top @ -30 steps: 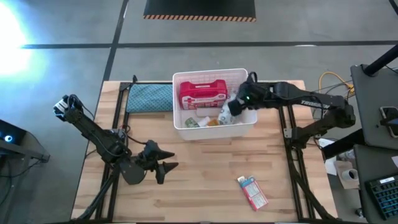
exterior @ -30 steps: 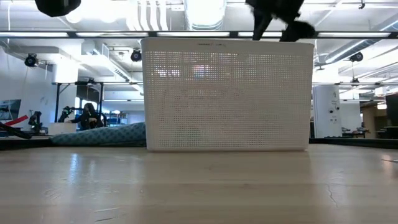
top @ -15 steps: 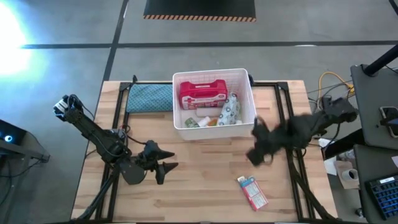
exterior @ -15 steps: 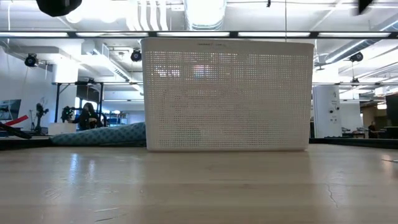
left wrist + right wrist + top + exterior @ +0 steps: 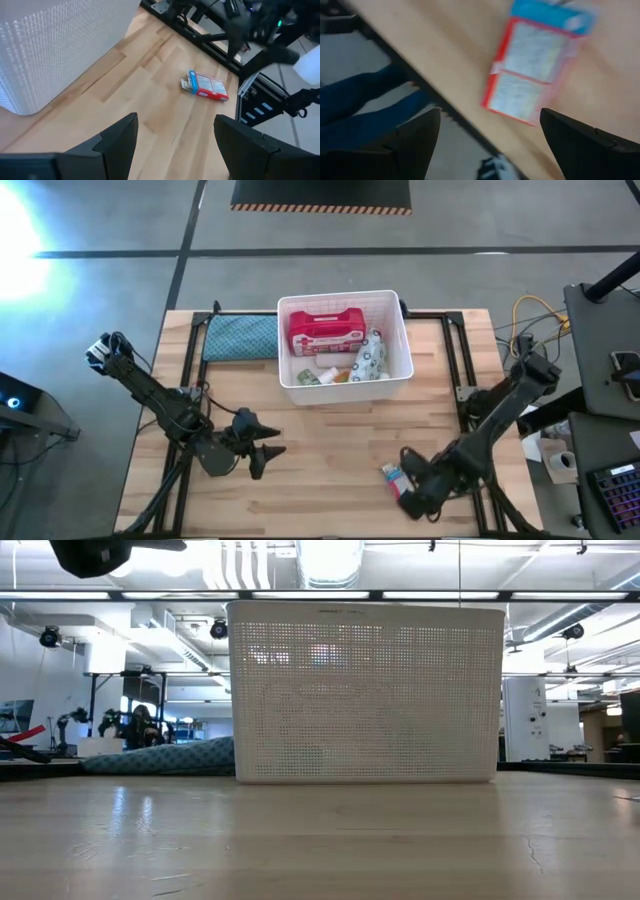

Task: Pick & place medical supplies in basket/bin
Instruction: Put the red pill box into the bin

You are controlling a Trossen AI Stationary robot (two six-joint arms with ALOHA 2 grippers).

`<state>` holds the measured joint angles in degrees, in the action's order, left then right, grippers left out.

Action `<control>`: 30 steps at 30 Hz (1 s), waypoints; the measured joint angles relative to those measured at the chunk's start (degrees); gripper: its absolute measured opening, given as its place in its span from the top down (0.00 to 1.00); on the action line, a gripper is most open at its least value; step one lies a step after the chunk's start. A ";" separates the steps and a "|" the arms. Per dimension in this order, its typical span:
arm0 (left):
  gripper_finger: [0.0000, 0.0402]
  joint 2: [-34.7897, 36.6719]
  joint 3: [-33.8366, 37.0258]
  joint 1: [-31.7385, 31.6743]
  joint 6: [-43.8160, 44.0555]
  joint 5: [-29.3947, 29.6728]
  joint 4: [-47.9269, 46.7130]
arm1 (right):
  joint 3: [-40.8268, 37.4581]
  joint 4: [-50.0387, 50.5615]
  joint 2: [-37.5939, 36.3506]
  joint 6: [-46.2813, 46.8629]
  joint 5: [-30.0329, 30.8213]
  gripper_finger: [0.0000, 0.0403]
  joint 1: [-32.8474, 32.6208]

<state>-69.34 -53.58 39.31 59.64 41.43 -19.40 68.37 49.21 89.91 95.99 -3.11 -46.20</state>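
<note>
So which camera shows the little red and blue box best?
The left wrist view: the small box lies whole and sharp on the table. The right wrist view is closer, but the box is blurred there. In the high view the right gripper partly covers it. The low view misses it.
</note>
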 joint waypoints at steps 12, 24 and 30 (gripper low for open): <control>0.40 -0.15 0.00 0.00 0.68 -4.75 0.84 | -13.29 -15.17 2.09 13.14 0.48 0.17 -3.93; 0.40 -0.15 6.04 -0.02 9.52 -12.40 0.92 | -25.54 -39.37 0.94 16.37 6.05 0.17 -4.54; 0.40 -0.15 15.56 -0.02 20.38 -16.01 11.11 | -25.86 -39.23 0.95 14.74 13.72 0.17 -0.95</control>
<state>-69.49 -38.02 39.29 80.01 25.42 -8.29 42.51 9.98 90.86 110.73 10.61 -47.15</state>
